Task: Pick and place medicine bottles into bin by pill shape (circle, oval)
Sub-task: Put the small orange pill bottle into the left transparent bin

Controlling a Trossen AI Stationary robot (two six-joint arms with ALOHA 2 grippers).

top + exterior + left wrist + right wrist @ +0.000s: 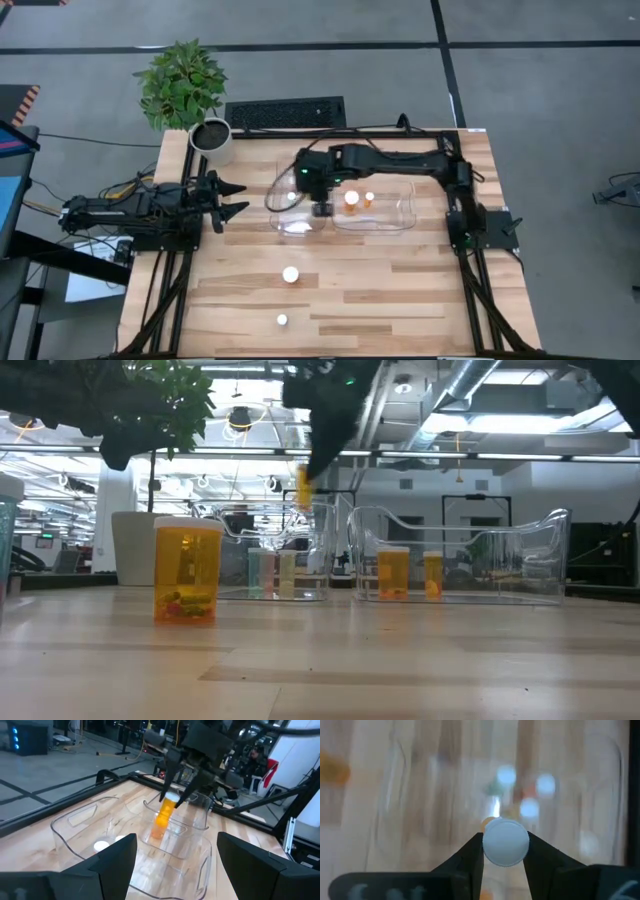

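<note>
From where I sit at the controls, my right gripper [322,208] hangs above the left clear bin [283,213], its two fingers pinched on the white cap of a medicine bottle [164,816] — the amber body dangles straight down, clear of the bin floor. The right wrist view looks down on that round cap [506,842] squeezed between the dark fingertips [472,851], with the bin's contents blurred below. In the low view the held bottle [303,488] hangs above the bin's rim.

Inside the left bin I can make out pale bottles [272,573] standing together, and white caps [101,845] on its floor in the left wrist view; I cannot count them surely. The right clear bin [398,207] sits just beside the left one and holds two amber bottles [352,199] standing upright, close together.

Two more are out on the bare wood, nearer the front of the table [420,290] — a larger bottle [290,274] near the middle, upright, and a smaller bottle [282,320] closer to the near edge.

My left gripper [232,199] waits at the left side of the table, just left of the bins, jaws spread wide with nothing between them. A potted plant [195,100] stands at the far left corner, and a keyboard [285,113] lies beyond the far edge.
</note>
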